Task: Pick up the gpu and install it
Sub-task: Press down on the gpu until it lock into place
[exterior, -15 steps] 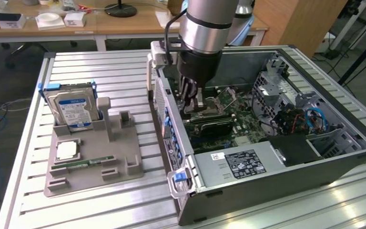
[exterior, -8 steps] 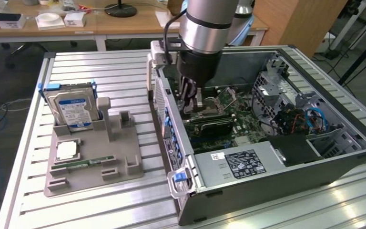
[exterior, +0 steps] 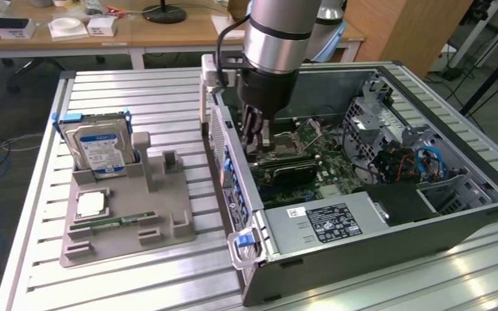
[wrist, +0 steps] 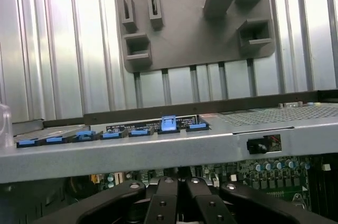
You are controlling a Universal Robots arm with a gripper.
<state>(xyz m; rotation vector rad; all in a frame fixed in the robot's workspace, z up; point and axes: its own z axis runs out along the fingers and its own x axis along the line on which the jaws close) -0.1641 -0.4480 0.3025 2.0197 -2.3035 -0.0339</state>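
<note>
Your gripper (exterior: 264,139) is down inside the open PC case (exterior: 456,223), over the motherboard (exterior: 318,165), with the fingers fully closed. Can't tell whether they're pinching anything. The gpu (exterior: 285,171) sits just below the fingertips, edge-on in the board, dark face up. On the grey fixture (exterior: 119,249): 1 hard drive (exterior: 102,150), upright.
</note>
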